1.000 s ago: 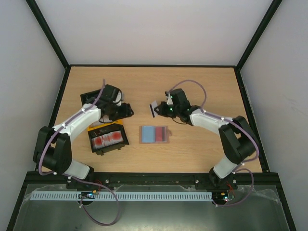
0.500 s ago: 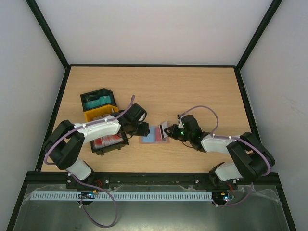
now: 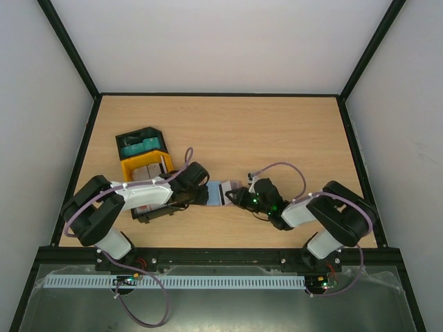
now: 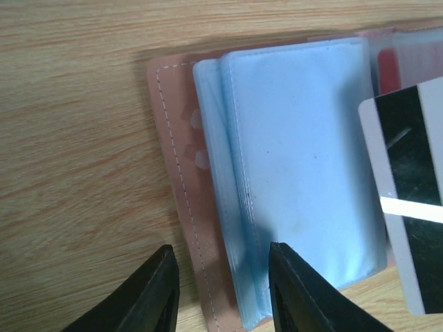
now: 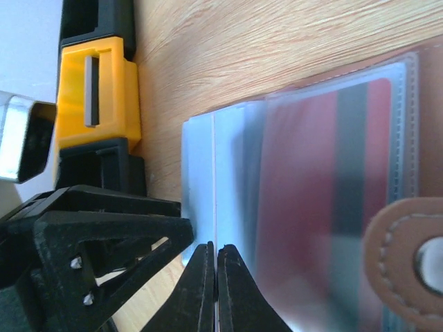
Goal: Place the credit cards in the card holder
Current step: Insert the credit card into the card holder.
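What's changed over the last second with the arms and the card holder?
The left pincer left the trays, swung down to the holder, narrowed, and now straddles its left edge. The right pincer brought its card down to the holder too. Holder and trays stayed put; card still gripped.

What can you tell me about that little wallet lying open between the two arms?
The card holder lies open and flat on the wooden table. Its cover looks like pinkish-brown leather with pale stitching; inside are clear bluish plastic sleeves, one holding a red card with a dark stripe. A brown strap with a snap shows at one side. The left fingers stand astride its stitched edge.
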Robot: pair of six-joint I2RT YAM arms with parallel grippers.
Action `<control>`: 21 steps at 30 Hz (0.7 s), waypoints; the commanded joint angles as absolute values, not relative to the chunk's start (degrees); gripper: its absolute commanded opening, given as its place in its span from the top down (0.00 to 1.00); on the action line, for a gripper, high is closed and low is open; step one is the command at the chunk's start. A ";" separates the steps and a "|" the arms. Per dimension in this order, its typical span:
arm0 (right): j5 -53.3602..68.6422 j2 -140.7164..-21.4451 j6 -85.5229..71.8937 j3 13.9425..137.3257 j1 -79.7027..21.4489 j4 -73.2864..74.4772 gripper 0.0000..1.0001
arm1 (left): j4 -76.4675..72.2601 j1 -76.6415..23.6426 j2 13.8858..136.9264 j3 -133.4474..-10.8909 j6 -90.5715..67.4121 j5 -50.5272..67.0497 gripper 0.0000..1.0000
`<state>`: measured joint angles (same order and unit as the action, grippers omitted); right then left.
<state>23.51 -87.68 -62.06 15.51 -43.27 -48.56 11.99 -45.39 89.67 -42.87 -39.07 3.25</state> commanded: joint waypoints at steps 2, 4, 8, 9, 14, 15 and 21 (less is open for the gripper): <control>16.15 -90.71 -64.36 14.52 -44.07 -54.15 0.98 | 11.41 -45.96 89.56 -40.44 -40.43 2.41 0.66; 14.07 -89.98 -64.00 14.41 -44.09 -52.98 0.98 | 11.51 -45.94 89.56 -40.26 -40.43 2.16 0.69; 11.15 -87.35 -62.39 14.29 -44.08 -49.75 0.98 | 11.47 -45.96 89.97 -40.07 -40.73 2.07 0.73; 11.57 -87.58 -61.93 14.50 -44.10 -49.40 0.98 | 11.37 -45.97 90.06 -39.99 -40.77 2.15 0.74; 16.49 -92.00 -61.34 16.39 -44.07 -51.86 0.98 | 11.53 -45.97 90.76 -41.10 -41.02 3.29 0.75; 16.94 -92.56 -61.28 16.72 -44.12 -51.80 0.98 | 11.86 -45.92 91.05 -41.50 -40.90 3.33 0.75; 19.52 -94.93 -60.50 17.83 -44.12 -52.14 0.98 | 11.79 -45.96 93.24 -43.49 -41.04 6.51 0.75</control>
<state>16.86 -92.86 -62.02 16.40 -43.77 -51.00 10.61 -45.47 90.21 -42.50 -40.60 2.94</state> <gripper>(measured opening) 0.022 0.249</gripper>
